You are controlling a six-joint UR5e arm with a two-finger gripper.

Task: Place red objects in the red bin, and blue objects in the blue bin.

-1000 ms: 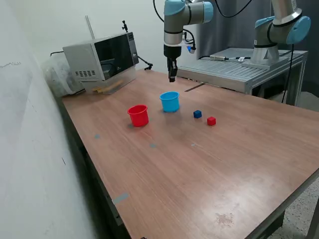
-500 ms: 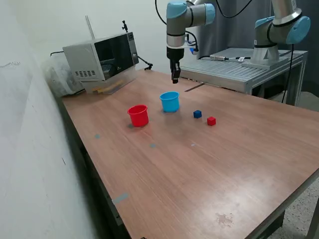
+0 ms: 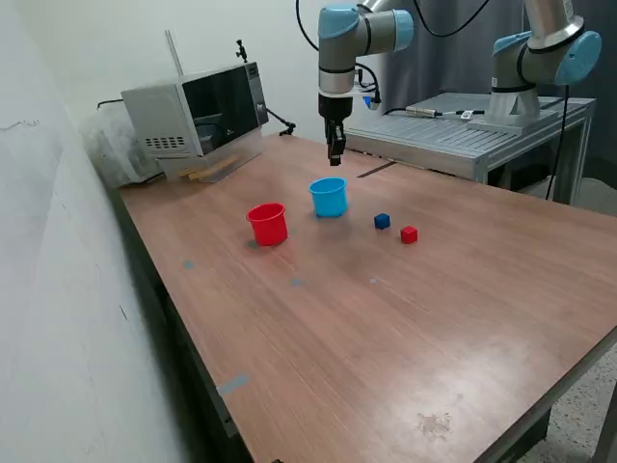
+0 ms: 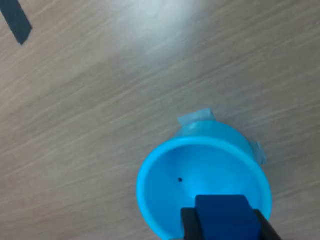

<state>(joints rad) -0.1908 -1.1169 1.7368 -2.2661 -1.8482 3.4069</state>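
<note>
Gripper [image 3: 335, 157] pinches a dark blue cube [image 4: 223, 216], held well above the light blue cup [image 3: 329, 197]. Risk: released off-centre from this height, the cube may clip the rim and bounce out. Cube has no long axis. Cup upright, mouth up.

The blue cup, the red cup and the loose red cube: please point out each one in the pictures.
blue cup [image 4: 165, 170]: wrist view, on its inner wall.
red cup [image 3: 269, 230]: exterior view, on its outer side wall.
red cube [image 3: 409, 234]: exterior view, on the cube's middle.
</note>
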